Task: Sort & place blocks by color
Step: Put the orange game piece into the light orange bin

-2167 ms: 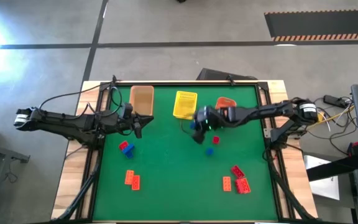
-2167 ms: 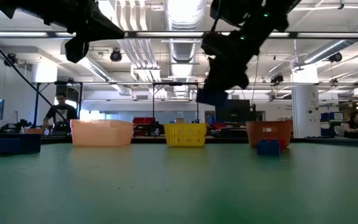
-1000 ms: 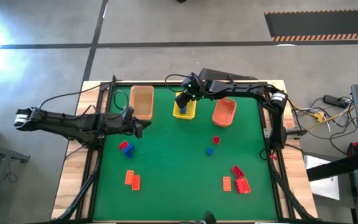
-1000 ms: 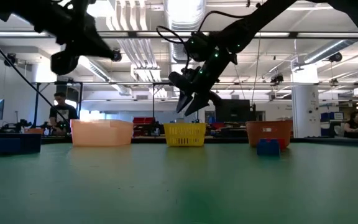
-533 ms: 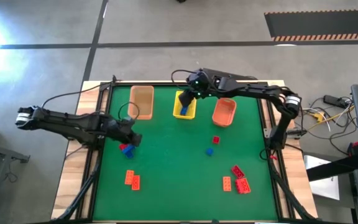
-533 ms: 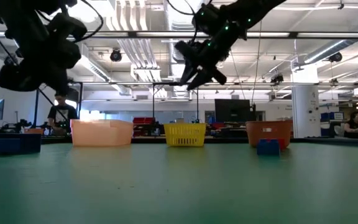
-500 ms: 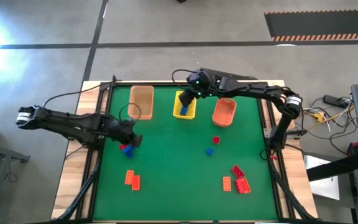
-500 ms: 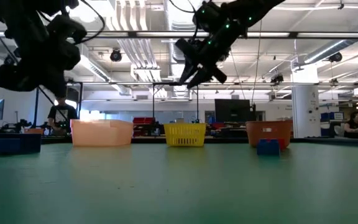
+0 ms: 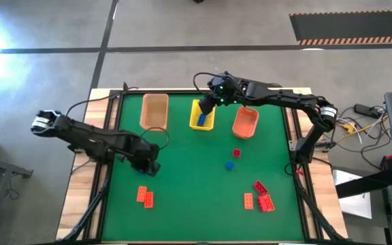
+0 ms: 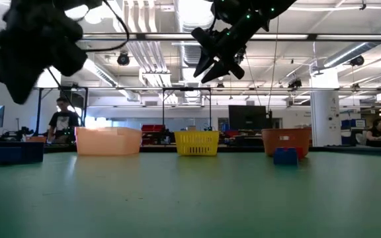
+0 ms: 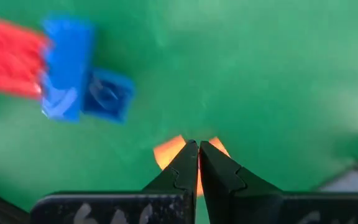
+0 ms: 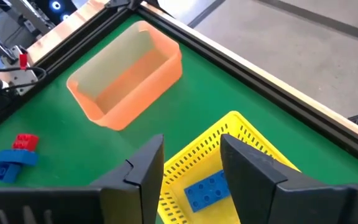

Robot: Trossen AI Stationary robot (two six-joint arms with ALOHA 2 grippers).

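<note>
My left gripper (image 9: pixel 151 166) (image 11: pixel 197 163) is shut and hangs above the table's left part, over a red block (image 11: pixel 10 57) and two blue blocks (image 11: pixel 67 68) that lie together on the green mat. An orange block (image 11: pixel 178 152) shows on the mat beyond its fingertips. My right gripper (image 9: pixel 209 103) (image 12: pixel 194 165) is open and empty, raised above the yellow basket (image 9: pixel 202 114), where one blue block (image 12: pixel 207 190) lies on the floor. Further red, blue and orange blocks (image 9: pixel 260 196) lie loose on the mat.
Three baskets stand in a row along the far edge: pale orange (image 9: pixel 154 110), yellow, red-orange (image 9: pixel 245 122). Two orange blocks (image 9: pixel 145 196) lie near left; a red (image 9: pixel 236 153) and a blue block (image 9: pixel 229 165) lie mid-table. Black rails frame the mat.
My left gripper has swung from beside the pale orange basket toward the table's near edge and now hangs over the red and blue blocks. My right gripper has risen above the yellow basket, opening wider; the blue block it held is now in that basket.
</note>
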